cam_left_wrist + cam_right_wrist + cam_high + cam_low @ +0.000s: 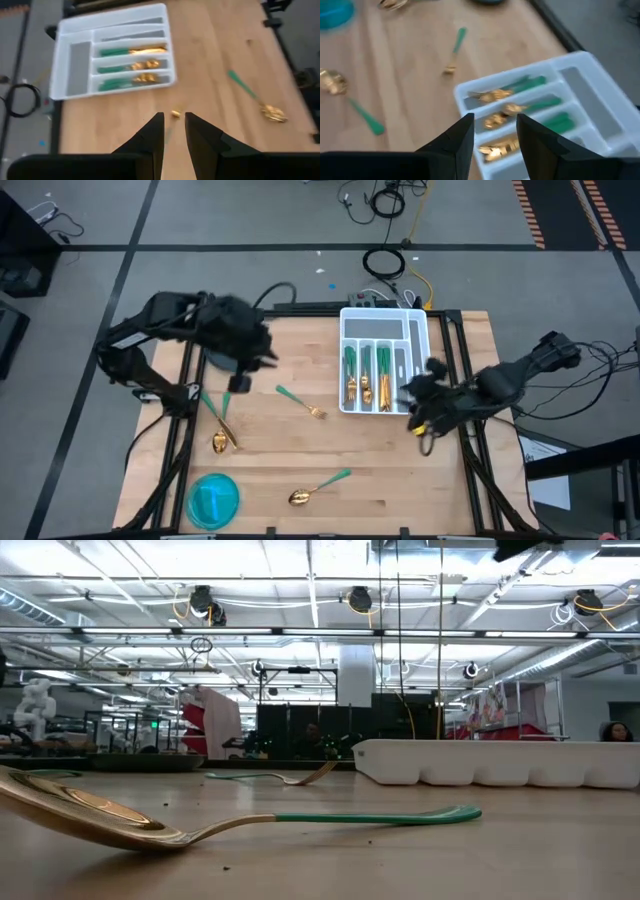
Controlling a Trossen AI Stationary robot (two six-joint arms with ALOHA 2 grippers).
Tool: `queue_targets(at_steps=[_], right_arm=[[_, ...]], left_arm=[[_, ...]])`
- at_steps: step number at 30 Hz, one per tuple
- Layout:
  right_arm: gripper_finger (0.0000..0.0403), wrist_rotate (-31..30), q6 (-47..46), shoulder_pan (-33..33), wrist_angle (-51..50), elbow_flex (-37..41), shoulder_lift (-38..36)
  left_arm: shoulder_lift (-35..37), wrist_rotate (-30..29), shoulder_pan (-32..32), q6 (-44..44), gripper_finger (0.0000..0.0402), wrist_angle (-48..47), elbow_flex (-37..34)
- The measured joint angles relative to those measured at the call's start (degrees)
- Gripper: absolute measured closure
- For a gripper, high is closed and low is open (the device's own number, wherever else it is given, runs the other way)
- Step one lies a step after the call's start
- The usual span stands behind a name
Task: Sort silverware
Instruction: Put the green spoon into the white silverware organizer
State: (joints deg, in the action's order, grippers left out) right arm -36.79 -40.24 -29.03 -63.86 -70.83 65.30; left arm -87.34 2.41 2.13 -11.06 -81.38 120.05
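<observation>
The loose fork (pixel 301 402) lies mid-table, between the empty, part-open left gripper (pixel 240 383) and right gripper (pixel 408 408), handle toward the far-left corner.

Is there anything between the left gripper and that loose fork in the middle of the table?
Nothing visible. The left gripper hangs open over bare wood, and the fork lies alone on the table between it and the white tray. The right gripper is moving beside the tray.
</observation>
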Motion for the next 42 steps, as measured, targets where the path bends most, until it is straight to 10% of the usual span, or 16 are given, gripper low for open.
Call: queue_targets(at_steps=[8,24,42], right_arm=[[0.0261,16.1,22.5,7.3,28.0,0.0,11.9],[0.0261,47.3,36.9,14.9,54.9,0.0,35.1],[0.0261,55.2,41.6,10.5,66.0,0.0,50.4]], left_arm=[[3.1,-8.9,-13.9,12.7,0.0316,-1.3,0.0],[7.2,-33.7,-33.7,25.8,0.0316,-2.7,0.0],[7.4,-40.1,-34.4,28.8,0.0316,-7.1,-0.6]])
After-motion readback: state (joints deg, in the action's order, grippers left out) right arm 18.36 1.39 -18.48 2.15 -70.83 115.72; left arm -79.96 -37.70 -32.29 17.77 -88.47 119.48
